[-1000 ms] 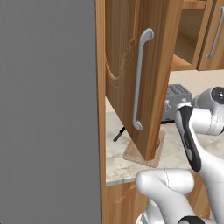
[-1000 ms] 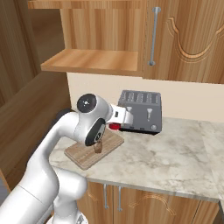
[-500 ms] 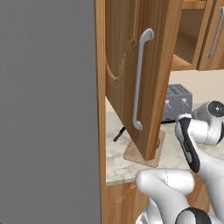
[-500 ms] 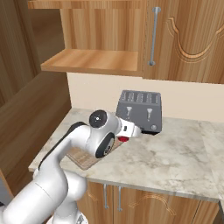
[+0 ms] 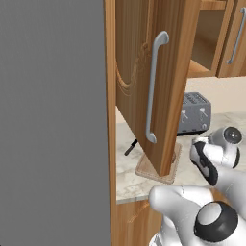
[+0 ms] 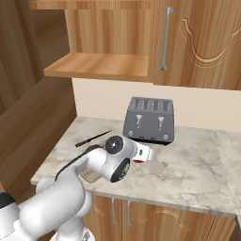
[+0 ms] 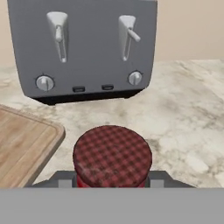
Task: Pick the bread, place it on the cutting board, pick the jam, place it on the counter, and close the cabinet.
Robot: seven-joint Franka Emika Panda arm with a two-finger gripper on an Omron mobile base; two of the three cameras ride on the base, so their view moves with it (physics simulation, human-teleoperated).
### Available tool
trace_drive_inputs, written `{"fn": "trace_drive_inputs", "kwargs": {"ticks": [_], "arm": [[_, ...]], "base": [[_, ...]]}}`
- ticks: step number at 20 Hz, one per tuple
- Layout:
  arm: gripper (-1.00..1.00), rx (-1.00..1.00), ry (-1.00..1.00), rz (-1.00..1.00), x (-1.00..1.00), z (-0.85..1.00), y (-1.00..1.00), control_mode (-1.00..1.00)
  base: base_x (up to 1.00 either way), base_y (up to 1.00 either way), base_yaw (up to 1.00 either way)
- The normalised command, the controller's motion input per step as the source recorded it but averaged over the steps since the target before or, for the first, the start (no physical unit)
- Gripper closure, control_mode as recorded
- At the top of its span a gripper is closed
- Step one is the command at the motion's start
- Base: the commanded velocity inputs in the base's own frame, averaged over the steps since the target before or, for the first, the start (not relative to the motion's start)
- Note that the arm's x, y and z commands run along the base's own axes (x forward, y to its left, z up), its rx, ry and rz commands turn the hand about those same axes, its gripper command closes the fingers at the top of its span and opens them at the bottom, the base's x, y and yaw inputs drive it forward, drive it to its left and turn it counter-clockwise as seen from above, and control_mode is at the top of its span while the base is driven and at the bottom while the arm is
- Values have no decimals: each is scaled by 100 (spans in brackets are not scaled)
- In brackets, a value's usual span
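Two steps look left to us: setting the jam down on the worktop and closing the cabinet. In the left base view the cabinet (image 5: pixel 144 72) door stands open, swung out over the board (image 5: pixel 161 166), with the toaster (image 5: pixel 193 113) behind it and a black knife (image 5: pixel 130 147) beside the board; our arm is folded low at the lower right, wrist turned toward the toaster. In the right base view the arm bends forward over the worktop (image 6: pixel 197 164), forearm nearly level, and the claw (image 6: pixel 141 157) sits under the wrist with a bit of red jam (image 6: pixel 139 161) showing; part of the board (image 6: pixel 92 176) peeks out behind the elbow. In the hand view the jam (image 7: pixel 112 157) with its red checked lid sits clamped between our fingertips, held just ahead of the toaster (image 7: pixel 83 48), with the board's corner (image 7: pixel 26 144) to one side. Next we judge it calls for lowering the jar onto bare stone beside the board, then letting go.
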Motion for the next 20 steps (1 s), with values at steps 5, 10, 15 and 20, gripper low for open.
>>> {"fn": "trace_drive_inputs", "kwargs": {"ticks": [5,10,15,20], "arm": [[100,0,0,0,33,-38,-13,-100],[100,0,0,0,33,-30,-14,-100],[100,1,3,0,22,-10,-19,-100],[100,4,10,0,5,0,-18,-100]], "base": [[0,0,0],[0,0,0],[0,0,0],[0,0,0]]}}
